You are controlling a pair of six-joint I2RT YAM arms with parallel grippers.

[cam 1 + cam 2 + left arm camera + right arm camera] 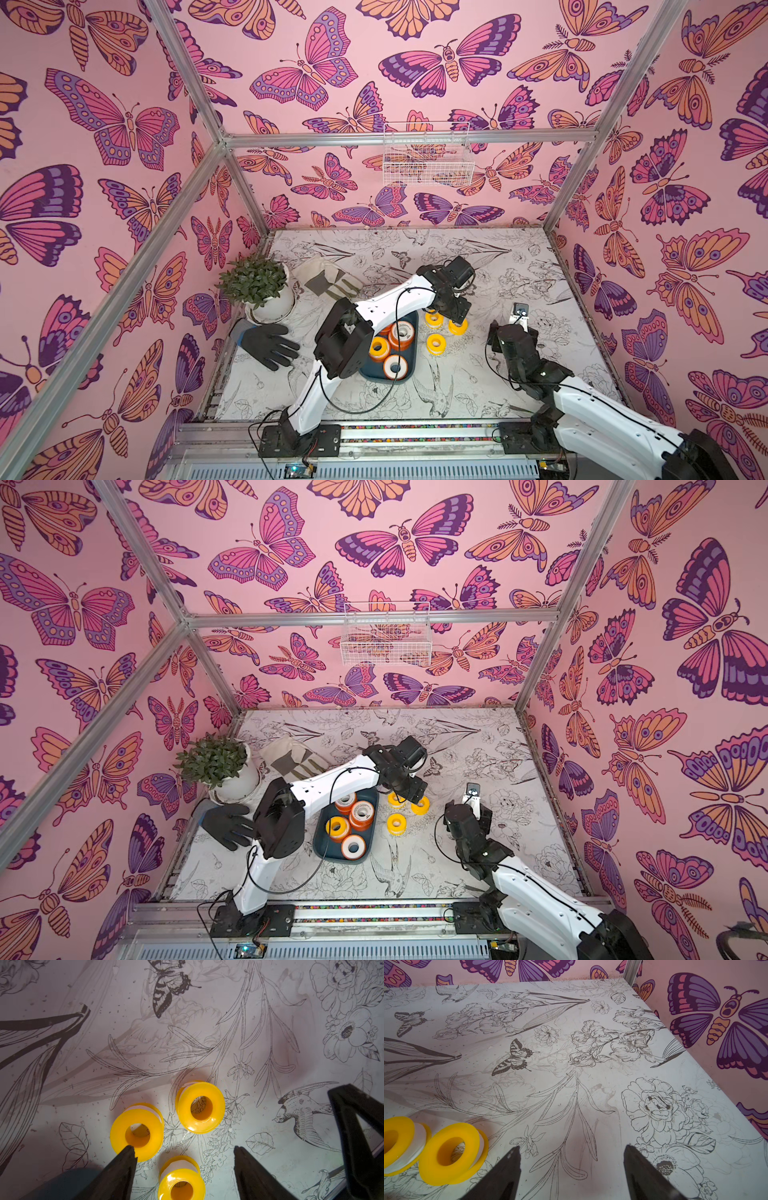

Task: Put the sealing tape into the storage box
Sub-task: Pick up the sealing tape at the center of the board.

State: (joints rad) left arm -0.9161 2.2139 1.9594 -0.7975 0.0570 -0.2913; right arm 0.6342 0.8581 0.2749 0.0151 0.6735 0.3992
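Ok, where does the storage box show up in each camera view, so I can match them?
Both top views: the storage box sits low in the middle of the picture, just left of the loose yellow spools.
Left wrist: only a dark teal corner at the picture's edge.
Right wrist: not in it.
Shared landmark: the loose yellow spools show in every view.

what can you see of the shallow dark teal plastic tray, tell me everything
Rectangular with rounded corners and a low rim, the shallow dark teal plastic tray looks smooth. It lies flat on the printed tabletop. Four tape spools rest inside: three orange with white faces, one yellow-faced. The white left arm crosses above its far end, hiding part of it. Three yellow spools lie on the table just outside it.
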